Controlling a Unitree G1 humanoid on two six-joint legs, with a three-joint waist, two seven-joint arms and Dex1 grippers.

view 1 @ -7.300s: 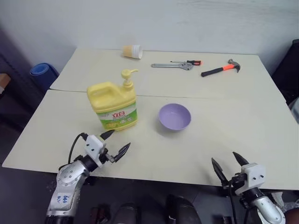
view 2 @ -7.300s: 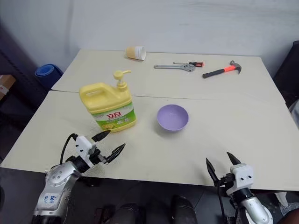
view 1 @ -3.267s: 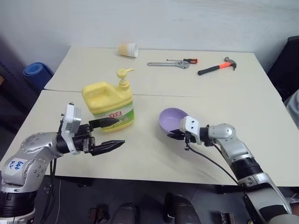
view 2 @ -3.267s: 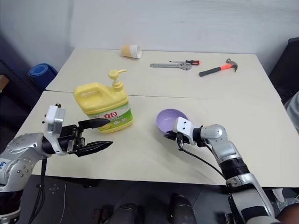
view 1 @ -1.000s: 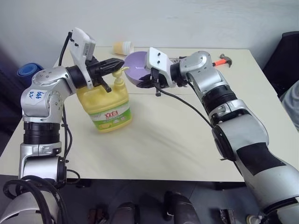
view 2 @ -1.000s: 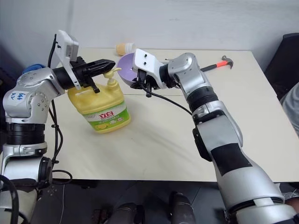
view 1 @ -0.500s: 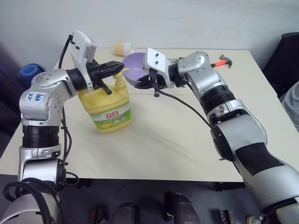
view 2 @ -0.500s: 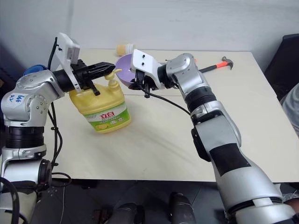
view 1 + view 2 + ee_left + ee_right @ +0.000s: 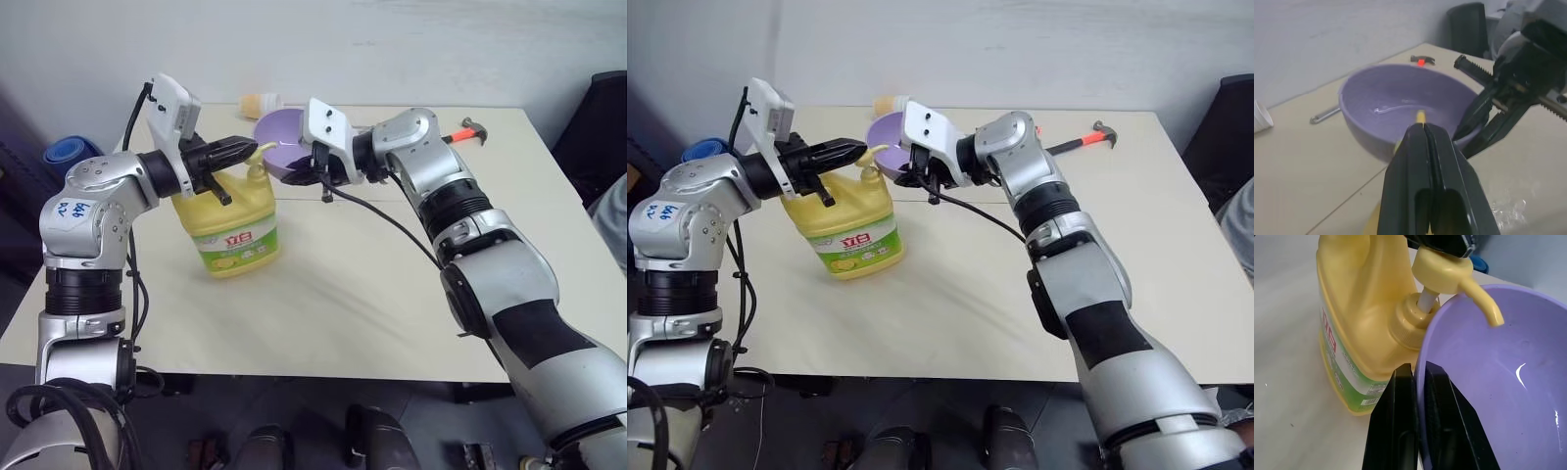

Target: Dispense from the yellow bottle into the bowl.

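The left gripper (image 9: 247, 144) is seen closed, its black fingers pressed together on top of the pump head of the yellow bottle (image 9: 227, 214), left of centre in the head views. The right gripper (image 9: 1418, 382) is clamped on the rim of the bowl (image 9: 282, 157), one finger inside and one outside. The bowl is held raised off the table (image 9: 392, 284), tilted, with the pump spout reaching over its rim. The bowl is smooth, glossy lavender plastic. The bottle is a squat yellow jug with a moulded handle and a green-and-white label bearing red characters, which read 立白.
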